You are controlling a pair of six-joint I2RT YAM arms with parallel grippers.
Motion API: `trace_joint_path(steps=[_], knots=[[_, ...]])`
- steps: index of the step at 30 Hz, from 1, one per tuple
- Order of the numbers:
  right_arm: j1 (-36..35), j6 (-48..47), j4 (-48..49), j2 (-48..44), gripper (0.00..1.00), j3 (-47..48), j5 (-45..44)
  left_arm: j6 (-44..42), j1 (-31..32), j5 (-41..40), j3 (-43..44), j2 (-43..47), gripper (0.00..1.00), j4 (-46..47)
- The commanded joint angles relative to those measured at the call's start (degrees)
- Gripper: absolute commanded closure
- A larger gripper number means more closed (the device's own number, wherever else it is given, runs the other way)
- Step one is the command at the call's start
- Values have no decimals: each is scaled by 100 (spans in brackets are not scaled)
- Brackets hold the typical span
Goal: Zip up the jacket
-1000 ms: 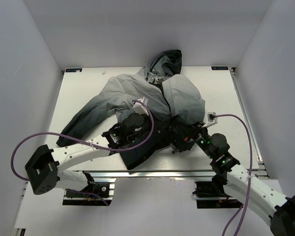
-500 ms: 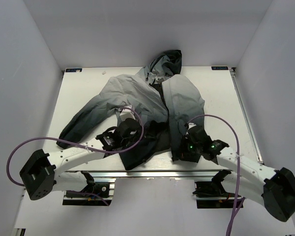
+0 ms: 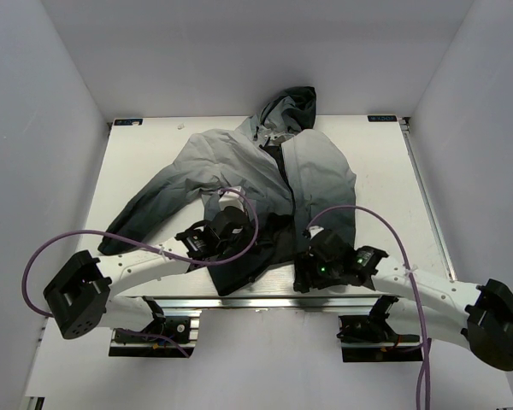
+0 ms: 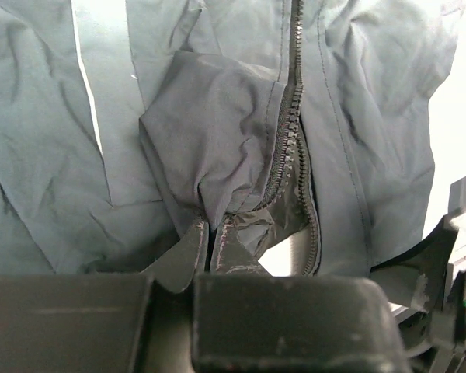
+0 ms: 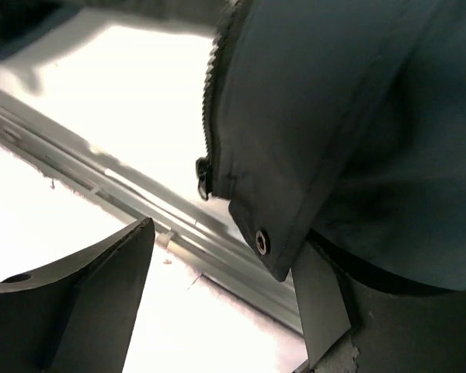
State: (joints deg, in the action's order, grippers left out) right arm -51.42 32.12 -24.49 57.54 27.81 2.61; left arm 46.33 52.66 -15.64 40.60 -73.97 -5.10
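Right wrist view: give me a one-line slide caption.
Open right tool straddling the jacket at its bottom corner, where the zipper teeth end.

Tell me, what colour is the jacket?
The jacket fades from light grey shoulders to black hem; clearest from the top camera.

Right gripper stands open, dark fingers wide apart at lower corners of view. Jacket fills upper right: dark fabric, hem corner hanging down between fingers, nearer right-hand one (contact unclear). Zipper teeth run down fabric's left edge, ending in small dark stop just above corner. Round metal snap sits at corner tip. White bench behind, metal rail crossing diagonally.
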Motion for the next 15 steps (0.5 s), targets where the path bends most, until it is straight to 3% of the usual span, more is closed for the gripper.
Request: trace_joint_path(steps=[1, 7, 10, 15], knots=[[-412, 399, -266, 99, 25, 382, -620, -124, -19, 166, -17, 59, 100, 124], [-1168, 1665, -706, 732, 29, 699, -2640, -89, -19, 166, -149, 296, 100, 150], [-1248, 2008, -776, 961, 37, 743, -2853, -80, -19, 193, -201, 418, 100, 159], [-1309, 2053, -785, 1259, 40, 796, -3082, -45, -19, 219, -342, 559, 100, 247]])
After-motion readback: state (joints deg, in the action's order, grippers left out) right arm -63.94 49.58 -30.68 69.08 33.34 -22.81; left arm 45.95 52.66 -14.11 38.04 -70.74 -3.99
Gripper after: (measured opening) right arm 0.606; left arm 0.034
